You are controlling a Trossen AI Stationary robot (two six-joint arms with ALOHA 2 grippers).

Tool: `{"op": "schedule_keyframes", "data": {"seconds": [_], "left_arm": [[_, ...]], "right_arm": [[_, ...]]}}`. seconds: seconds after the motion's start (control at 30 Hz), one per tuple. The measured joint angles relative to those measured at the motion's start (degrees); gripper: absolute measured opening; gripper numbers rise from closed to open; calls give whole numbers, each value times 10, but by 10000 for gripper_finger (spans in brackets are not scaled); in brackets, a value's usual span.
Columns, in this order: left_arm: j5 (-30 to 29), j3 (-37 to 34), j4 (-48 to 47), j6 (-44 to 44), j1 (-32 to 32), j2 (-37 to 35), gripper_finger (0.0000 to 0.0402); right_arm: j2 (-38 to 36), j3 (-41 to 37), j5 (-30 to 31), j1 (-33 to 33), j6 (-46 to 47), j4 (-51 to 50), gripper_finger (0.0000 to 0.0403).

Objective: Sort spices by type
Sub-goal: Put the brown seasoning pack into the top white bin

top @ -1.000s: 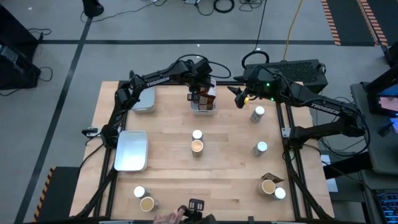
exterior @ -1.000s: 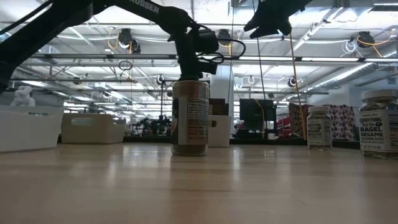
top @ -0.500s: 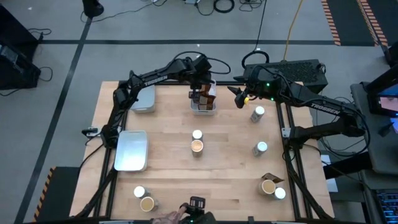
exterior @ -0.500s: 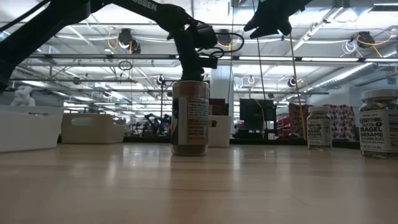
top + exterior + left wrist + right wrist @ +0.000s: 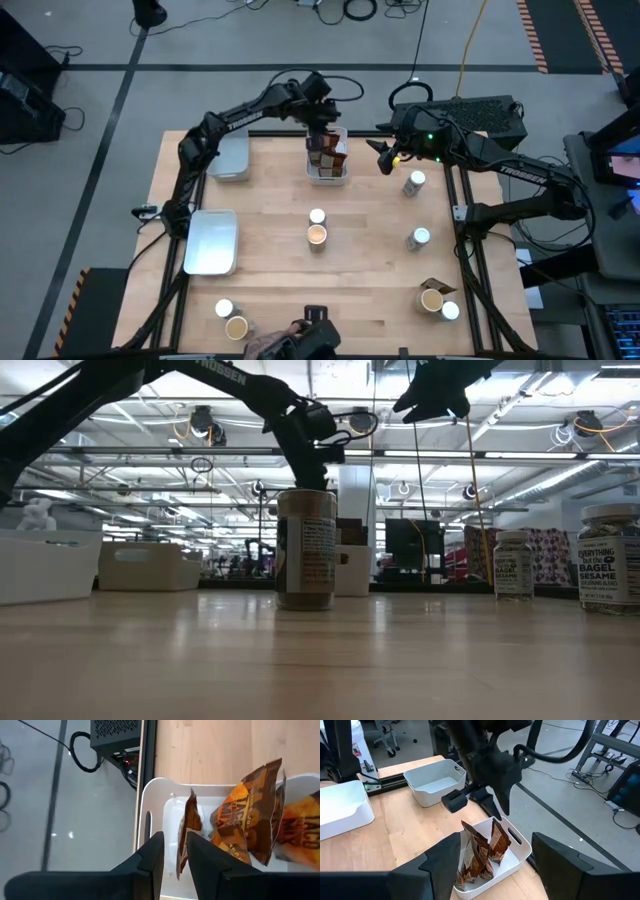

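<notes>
Wooden tabletop (image 5: 370,250), left tool (image 5: 322,122) hovering over white bin (image 5: 327,172) of brown packets (image 5: 245,822), fingers narrowly parted, empty, right tool (image 5: 384,158) beside it, open, jars (image 5: 317,235) scattered.

Even overhead light — soft shadows, sharp top view.
At table height the wooden table (image 5: 320,660) carries a pale sheen, ceiling strip lights (image 5: 520,456) glare — the near foreground blurs, arms read as silhouettes.
</notes>
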Motion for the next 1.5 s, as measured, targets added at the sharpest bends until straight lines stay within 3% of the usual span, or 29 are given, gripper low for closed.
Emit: {"op": "schedule_keyframes", "data": {"seconds": [0.5,0.8,0.93,1.3,1.5], "left_arm": [[97,-13,22,-26,26,7,93],[77,-32,55,-22,24,9,173],[76,-32,54,-22,24,17,188],[76,-32,35,-22,19,57,187],[75,-32,34,-9,14,58,127]], "right_arm": [[0,0,-15,0,-1,-1,226],[0,0,-15,0,-1,-4,226],[0,0,-15,0,-2,-5,226],[0,0,-15,0,-2,-18,226],[0,0,-15,0,-2,-23,226]]}}
